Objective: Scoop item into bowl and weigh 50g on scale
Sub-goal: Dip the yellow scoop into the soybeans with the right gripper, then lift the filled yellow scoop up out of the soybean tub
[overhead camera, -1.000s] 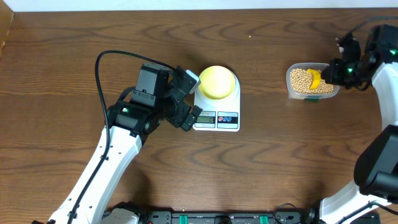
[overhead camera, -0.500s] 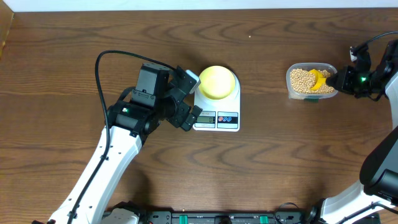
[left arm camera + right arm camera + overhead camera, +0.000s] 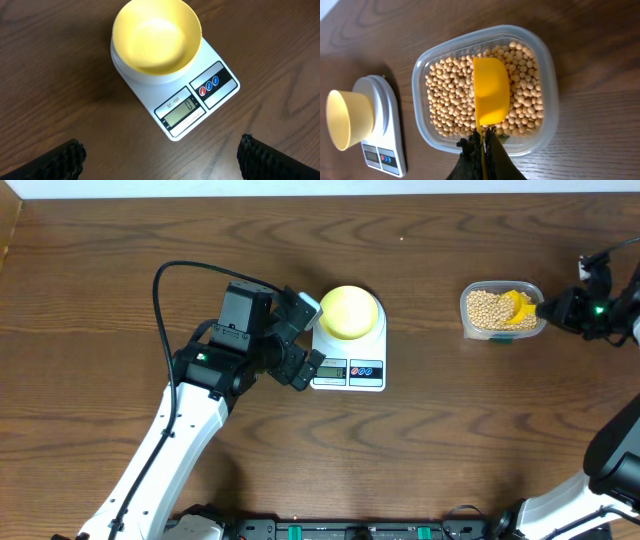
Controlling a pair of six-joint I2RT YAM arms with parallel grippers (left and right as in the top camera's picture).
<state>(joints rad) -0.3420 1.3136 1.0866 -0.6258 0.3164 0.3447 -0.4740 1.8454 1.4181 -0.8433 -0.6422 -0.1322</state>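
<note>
Dark wood-grain table (image 3: 450,430), holding the set listed below; every place is given from the scale.

1. Beans (image 3: 450,100): all in a clear plastic container (image 3: 550,90), well apart from the scale on my right arm's side. None show in the bowl.
2. Yellow scoop (image 3: 491,95): lying on the beans inside that container, handle toward the wall far from the scale. No beans show on its visible face. I judge it is placed for digging in.
3. My right gripper (image 3: 481,145): clamped tight on the scoop's thin handle, at the container's far side from the scale.
4. Bowl (image 3: 156,37): upright and empty on the scale's platform, at the end away from the display, so anything poured in is weighed at once.
5. Scale (image 3: 215,85): display (image 3: 182,107) reads zero under the bowl, so weighing can start from nothing.
6. My left gripper (image 3: 161,165): jaws spread wide, holding nothing, just beside the scale's display end, its camera looking at the readout.
</note>
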